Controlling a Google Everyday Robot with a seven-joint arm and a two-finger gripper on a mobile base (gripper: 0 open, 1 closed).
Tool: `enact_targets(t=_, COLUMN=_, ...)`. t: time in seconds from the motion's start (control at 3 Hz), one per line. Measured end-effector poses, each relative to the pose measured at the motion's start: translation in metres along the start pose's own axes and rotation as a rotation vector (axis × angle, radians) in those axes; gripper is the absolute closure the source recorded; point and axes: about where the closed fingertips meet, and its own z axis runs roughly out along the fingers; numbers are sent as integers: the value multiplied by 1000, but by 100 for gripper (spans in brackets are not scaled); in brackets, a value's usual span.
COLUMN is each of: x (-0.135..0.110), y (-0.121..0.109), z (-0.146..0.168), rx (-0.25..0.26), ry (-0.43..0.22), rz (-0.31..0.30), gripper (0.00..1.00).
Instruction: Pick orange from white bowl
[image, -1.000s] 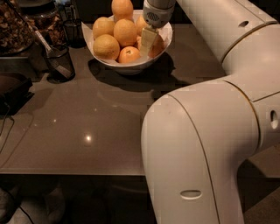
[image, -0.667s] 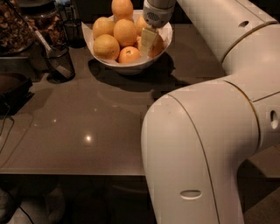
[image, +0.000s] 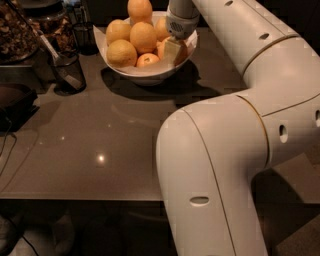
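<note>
The white bowl (image: 150, 75) stands at the far middle of the dark table, piled with several yellow-orange fruits. My gripper (image: 173, 50) reaches down into the bowl's right side. It is against an orange (image: 184, 49) that it mostly hides. A large pale fruit (image: 121, 52) lies at the front left of the bowl, and a smaller deeper-orange fruit (image: 148, 60) lies just left of the gripper. More round fruits (image: 143, 36) are stacked behind them.
My white arm (image: 235, 140) fills the right half of the view and hides the table there. A dark glass cup (image: 67, 72) with a utensil stands left of the bowl. Jars of nuts (image: 17, 35) are at the far left. A dark object (image: 12, 102) lies at the left edge.
The gripper has sunk slightly lower into the right side of the bowl. The fruits and the bowl have not moved.
</note>
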Motion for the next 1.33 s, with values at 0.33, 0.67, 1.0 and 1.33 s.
enact_targets(t=0.33, x=1, y=-1, z=2, rx=-13, ry=6, rz=-1, gripper=48)
enact_targets(t=0.67, x=1, y=-2, z=0, rx=-13, ry=6, rz=-1, gripper=71)
enact_targets(t=1.0, x=0, y=-2, z=2, rx=-24, ry=4, rz=-9, gripper=95)
enact_targets(t=1.33, x=-3, y=-3, z=3, rx=-17, ry=-4, rz=-8, gripper=100)
